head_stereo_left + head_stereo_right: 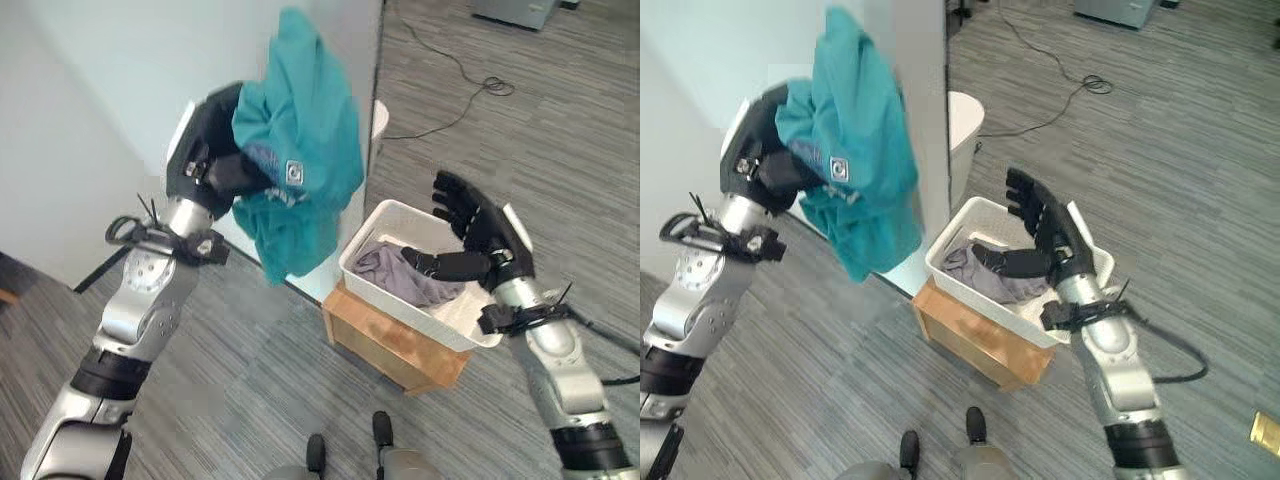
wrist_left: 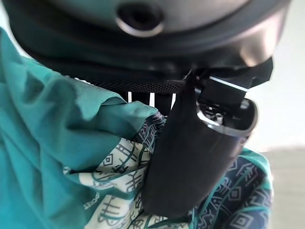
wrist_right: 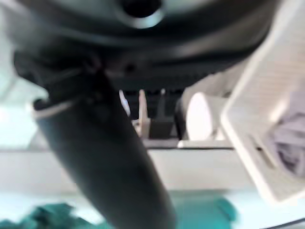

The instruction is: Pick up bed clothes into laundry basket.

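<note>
Teal garment clutched by left robot hand; white basket holds grey cloth, right robot hand spread.

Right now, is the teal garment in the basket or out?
Out: the teal garment hangs from the raised left hand, beside the white basket.

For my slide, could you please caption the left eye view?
Left robot hand lifts teal garment beside white basket; right robot hand open above it.

One teal garment, one grey garment, one white basket, one wooden crate
</note>
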Controlling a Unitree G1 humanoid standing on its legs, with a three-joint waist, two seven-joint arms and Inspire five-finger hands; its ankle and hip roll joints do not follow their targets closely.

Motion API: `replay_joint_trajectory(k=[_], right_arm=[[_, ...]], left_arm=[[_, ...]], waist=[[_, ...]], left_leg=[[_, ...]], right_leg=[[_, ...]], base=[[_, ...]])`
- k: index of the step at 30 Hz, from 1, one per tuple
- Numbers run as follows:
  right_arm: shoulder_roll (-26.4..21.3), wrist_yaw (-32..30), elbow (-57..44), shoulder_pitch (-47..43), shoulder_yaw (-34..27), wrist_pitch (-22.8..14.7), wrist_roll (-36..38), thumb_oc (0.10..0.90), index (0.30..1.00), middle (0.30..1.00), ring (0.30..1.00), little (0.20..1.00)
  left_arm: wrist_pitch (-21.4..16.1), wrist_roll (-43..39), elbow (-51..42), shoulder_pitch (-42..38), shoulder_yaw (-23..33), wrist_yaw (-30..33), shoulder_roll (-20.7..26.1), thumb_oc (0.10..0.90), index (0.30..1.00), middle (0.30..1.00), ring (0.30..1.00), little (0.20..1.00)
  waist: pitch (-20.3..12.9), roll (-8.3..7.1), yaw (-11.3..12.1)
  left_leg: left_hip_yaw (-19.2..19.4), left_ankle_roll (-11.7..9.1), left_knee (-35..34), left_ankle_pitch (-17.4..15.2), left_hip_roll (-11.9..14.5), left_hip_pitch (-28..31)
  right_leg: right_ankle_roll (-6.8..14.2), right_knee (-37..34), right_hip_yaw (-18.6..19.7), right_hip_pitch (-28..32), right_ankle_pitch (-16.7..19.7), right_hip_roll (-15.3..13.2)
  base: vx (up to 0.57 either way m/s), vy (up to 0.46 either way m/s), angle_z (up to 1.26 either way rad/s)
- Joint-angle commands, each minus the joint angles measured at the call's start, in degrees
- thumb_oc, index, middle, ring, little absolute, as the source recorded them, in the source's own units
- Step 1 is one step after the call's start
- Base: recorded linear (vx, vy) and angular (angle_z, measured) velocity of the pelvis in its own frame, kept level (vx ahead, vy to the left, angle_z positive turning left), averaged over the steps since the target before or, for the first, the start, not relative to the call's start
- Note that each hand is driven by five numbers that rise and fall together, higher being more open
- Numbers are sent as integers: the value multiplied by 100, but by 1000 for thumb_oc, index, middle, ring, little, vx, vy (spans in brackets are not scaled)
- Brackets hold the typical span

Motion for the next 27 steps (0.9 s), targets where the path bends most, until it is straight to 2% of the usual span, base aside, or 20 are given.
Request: replay_joint_trajectory(k=[1,4,8,10,14,16,18,19,24,27], right_arm=[[-41,-29,-1008,3,-243,-811,380,800,900,900,900,900],[100,-10,-1003,223,-282,-862,605,800,900,900,900,900],[287,146,-1041,554,-237,-943,932,800,900,900,900,900],[297,158,-1028,586,-210,-960,957,800,900,900,900,900],[342,219,-1107,668,-93,-1019,962,800,900,900,900,900],[291,253,-1261,802,-142,-1039,900,800,900,900,900,900],[320,266,-1265,814,-127,-1053,924,800,900,900,900,900],[330,301,-1279,834,-77,-1070,925,800,900,900,900,900],[337,340,-1320,837,6,-1082,939,800,900,900,900,900],[434,296,-1278,659,114,-1135,1018,800,900,900,900,900]], left_arm=[[-934,-14,249,-863,-177,199,-137,400,300,300,300,300],[-952,-98,369,-1156,-326,215,-182,400,300,300,300,300],[-926,-197,790,-1837,-774,175,-333,400,300,300,300,300],[-922,-212,881,-1927,-832,155,-360,400,300,300,300,300],[-873,-105,1398,-2468,-1213,136,-529,400,300,300,300,300],[-828,-37,1848,-2838,-1428,118,-715,400,300,300,300,300],[-820,6,1995,-2912,-1458,133,-744,400,300,300,300,300],[-802,10,2222,-3013,-1450,147,-765,400,300,300,300,300],[-742,-33,2766,-3190,-1480,89,-763,400,300,300,300,300],[-637,225,3201,-3338,-1634,-22,-585,400,300,300,300,300]], waist=[[-1204,-231,-178],[-1246,-249,-255],[-1304,-289,-482],[-1301,-299,-494],[-1286,-324,-661],[-1281,-328,-839],[-1266,-325,-878],[-1242,-330,-977],[-1143,-350,-1077],[-1044,-377,-1130]], left_leg=[[141,-152,48,-189,178,-335],[190,-145,40,-200,176,-329],[327,-132,5,-234,188,-299],[368,-127,0,-238,192,-294],[541,-101,-2,-337,186,-201],[613,-90,-2,-367,180,-196],[667,-82,-2,-380,182,-188],[748,-71,-2,-394,176,-187],[954,-47,-2,-426,182,-191],[1176,-26,-2,-441,192,-205]], right_leg=[[537,738,10,-1,-1229,-429],[558,719,74,-28,-1204,-423],[623,704,261,-134,-1128,-400],[633,713,303,-158,-1114,-393],[682,725,484,-180,-1112,-374],[725,713,604,-245,-1060,-371],[737,719,652,-282,-1046,-359],[758,719,751,-339,-1007,-341],[801,762,981,-491,-950,-292],[834,719,1136,-614,-854,-245]], base=[[16,22,-15],[15,20,-17],[14,27,-16],[21,30,-28],[29,49,-28],[23,66,-18],[1,39,-16],[-2,45,-22],[-2,39,-28],[-7,35,-40]])
